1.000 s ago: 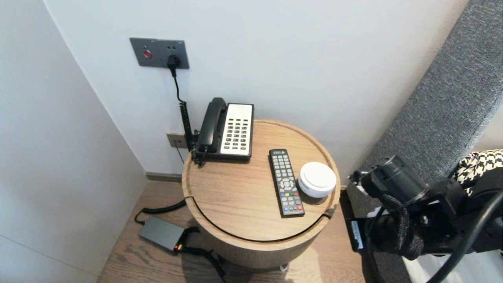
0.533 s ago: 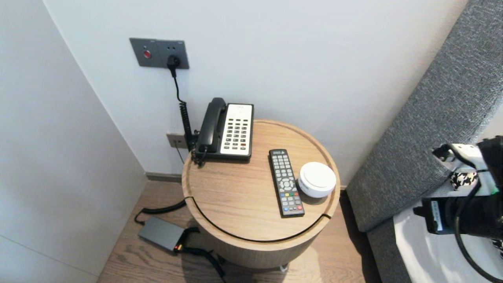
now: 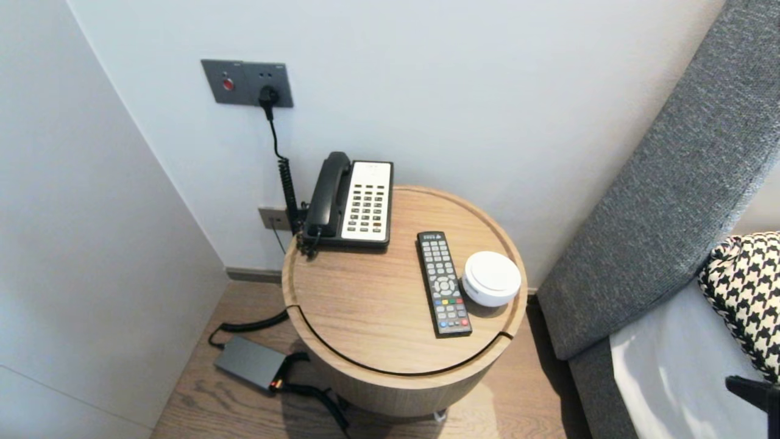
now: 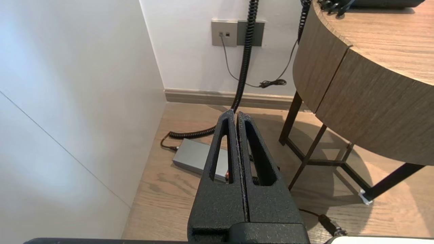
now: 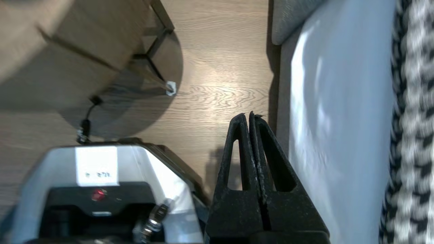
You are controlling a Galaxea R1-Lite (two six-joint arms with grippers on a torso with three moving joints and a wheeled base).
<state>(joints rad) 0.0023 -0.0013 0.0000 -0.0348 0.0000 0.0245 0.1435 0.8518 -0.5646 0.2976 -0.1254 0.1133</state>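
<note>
The likeliest trouble, by the look of it, lies beside the counter. The right tool hangs higher than the counter's top, over the floor in the gap between the counter and the bed, just beside the mattress edge. A swing away from the counter could drag it into the sheet. A swing toward the counter could knock the things on it.

The left tool sits off the counter's opposite side, below its top. It is above the power adapter, which lies on the floor near the wall, and near the coiled cord that climbs the wall behind the counter. Snagging that cord could drag the adapter or pull on its plug.

On the counter, the remote lies just beside a white round box near the rim on the bed's side. The telephone is at the counter's back edge. A careless nudge to the remote could shift the box.

Both tools have their fingers pressed together with nothing between them, and neither touches anything.
</note>
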